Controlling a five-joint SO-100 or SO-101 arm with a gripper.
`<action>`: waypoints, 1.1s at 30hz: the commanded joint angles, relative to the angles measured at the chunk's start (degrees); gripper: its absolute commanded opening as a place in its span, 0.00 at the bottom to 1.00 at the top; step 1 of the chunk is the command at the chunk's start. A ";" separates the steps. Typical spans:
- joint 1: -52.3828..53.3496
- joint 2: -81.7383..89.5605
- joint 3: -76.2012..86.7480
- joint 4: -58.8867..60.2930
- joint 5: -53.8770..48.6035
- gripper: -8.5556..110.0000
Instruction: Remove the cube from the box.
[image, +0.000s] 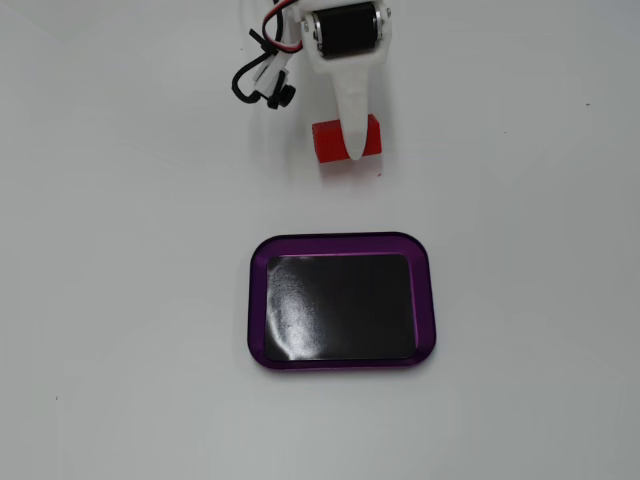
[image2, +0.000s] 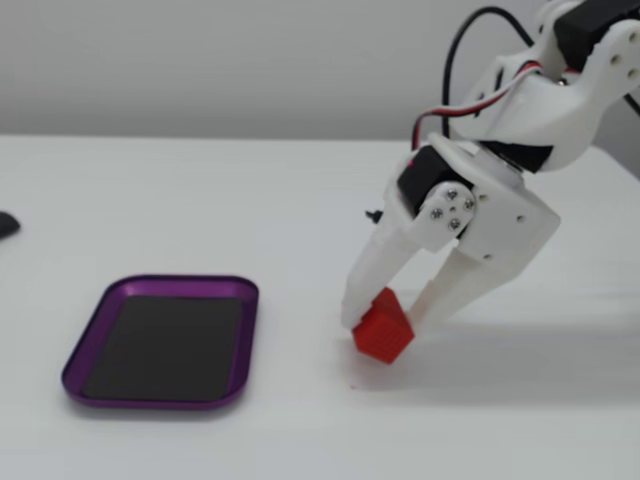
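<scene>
The red cube (image: 335, 145) lies outside the box, on the white table beyond the box's far edge in a fixed view. In another fixed view the cube (image2: 383, 330) sits tilted at table level, right of the box. My white gripper (image2: 385, 318) straddles it, with one finger touching each side, so it looks shut on the cube. From above, the gripper (image: 355, 150) covers the cube's middle with one finger. The purple-rimmed box (image: 342, 243) with its glossy black bottom holds nothing; it also shows at the left in the other view (image2: 180, 284).
Black and red cables (image: 262, 75) hang beside the arm at the top. A dark object (image2: 5, 225) pokes in at the left edge. The white table (image: 120, 300) surrounds the box.
</scene>
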 joint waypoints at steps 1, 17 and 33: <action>0.09 1.49 -0.18 -0.26 0.09 0.07; 0.09 2.02 -0.18 -0.09 0.35 0.16; 13.10 18.19 -3.08 6.68 -0.09 0.22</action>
